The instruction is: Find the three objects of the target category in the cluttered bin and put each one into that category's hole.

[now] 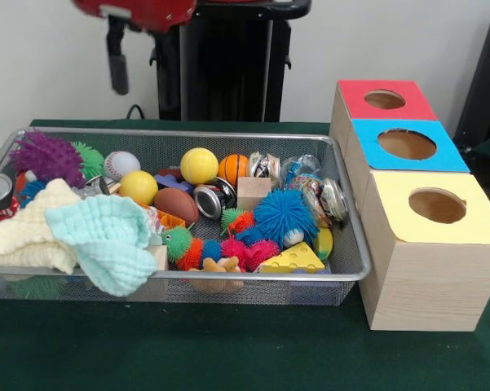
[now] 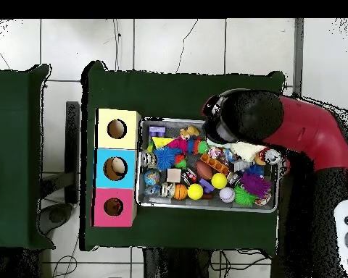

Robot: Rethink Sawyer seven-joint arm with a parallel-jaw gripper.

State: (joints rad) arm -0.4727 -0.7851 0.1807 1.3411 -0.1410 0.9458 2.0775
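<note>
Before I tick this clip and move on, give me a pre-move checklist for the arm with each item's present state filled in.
1. Gripper state known: ok, open. The arm covers part of the bin from overhead; the front view shows its red casing and black gripper at the top edge.
2. Cluttered bin sits flat on the green table: ok.
3. Three holes unblocked: ok. The red box, blue box and yellow box all show open holes.
4. Boxes beside the bin, in a row: ok.
5. Contents exposed for searching: not ok. A mint cloth and a cream cloth drape over one end.
6. Target category identified: cannot tell.
</note>
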